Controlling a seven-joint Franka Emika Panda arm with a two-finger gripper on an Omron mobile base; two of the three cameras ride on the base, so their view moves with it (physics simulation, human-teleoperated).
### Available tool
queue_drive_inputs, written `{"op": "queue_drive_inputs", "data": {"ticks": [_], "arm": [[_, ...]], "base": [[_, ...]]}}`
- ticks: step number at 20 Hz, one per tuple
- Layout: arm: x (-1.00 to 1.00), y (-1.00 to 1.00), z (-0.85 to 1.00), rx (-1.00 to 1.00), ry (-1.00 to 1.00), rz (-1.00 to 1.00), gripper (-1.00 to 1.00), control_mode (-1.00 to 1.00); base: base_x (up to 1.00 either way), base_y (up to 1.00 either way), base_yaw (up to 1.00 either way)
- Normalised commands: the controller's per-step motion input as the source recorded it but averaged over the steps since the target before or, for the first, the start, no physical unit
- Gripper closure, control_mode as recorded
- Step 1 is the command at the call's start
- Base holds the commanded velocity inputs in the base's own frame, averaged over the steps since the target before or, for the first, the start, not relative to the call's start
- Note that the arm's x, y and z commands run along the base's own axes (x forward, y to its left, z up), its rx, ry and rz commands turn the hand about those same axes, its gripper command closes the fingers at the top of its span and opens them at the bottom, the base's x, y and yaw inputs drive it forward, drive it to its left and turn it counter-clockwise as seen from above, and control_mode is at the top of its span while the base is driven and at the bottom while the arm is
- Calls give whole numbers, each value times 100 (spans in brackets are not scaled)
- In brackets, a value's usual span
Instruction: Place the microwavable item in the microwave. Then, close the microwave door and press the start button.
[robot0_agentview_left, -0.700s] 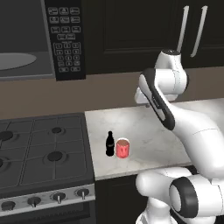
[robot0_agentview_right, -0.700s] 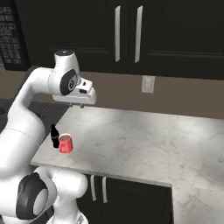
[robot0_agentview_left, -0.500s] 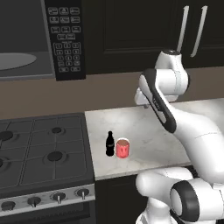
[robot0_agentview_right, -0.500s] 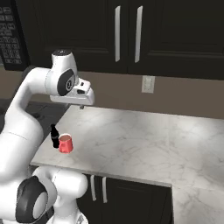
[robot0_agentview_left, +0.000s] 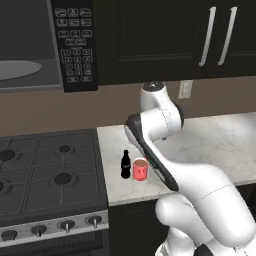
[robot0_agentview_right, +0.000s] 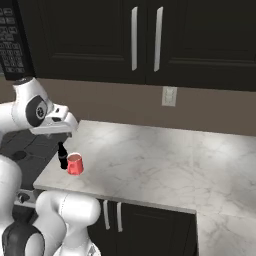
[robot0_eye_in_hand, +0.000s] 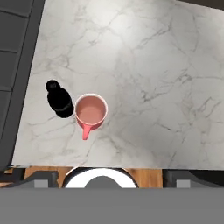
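Standing on the marble surface (robot0_eye_in_hand: 166, 78) near its front left corner, the red mug (robot0_agentview_left: 140, 169) is upright and touches no part of the robot. In the hand view the mug (robot0_eye_in_hand: 90, 111) is seen from above, its pale pink inside open to the camera and its handle pointing toward 6 o'clock. A small black cola bottle (robot0_eye_in_hand: 59, 100) stands just beside it at about 10 o'clock in that view; in the left base view the bottle (robot0_agentview_left: 126, 164) is at the mug's 9 o'clock, and in the right base view the bottle (robot0_agentview_right: 62, 155) sits close by the mug (robot0_agentview_right: 75, 164) at about 10 o'clock. The end effector (robot0_agentview_right: 68, 132) hangs above the pair, well clear of both, with its jaws spread wide and nothing between them. The microwave (robot0_agentview_left: 35, 45) is mounted high at about 10 o'clock from the mug in the left base view, its grey interior and round turntable plate (robot0_agentview_left: 17, 70) exposed, and its keypad panel (robot0_agentview_left: 73, 42) on its right side. A gas stove (robot0_agentview_left: 47, 172) lies to the left of the surface, and dark upper cabinets (robot0_agentview_right: 145, 40) with straight silver handles run along the wall.
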Motion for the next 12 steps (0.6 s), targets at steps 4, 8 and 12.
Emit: {"op": "queue_drive_inputs", "data": {"ticks": [4, 8, 12], "arm": [[-19, 73, -53, -16, 0, -8, -100, -100], [-4, 56, -60, -14, 0, -8, -100, -100], [0, 14, -43, -7, -2, -4, -100, -100]], "base": [[0, 0, 0], [0, 0, 0], [0, 0, 0]]}}
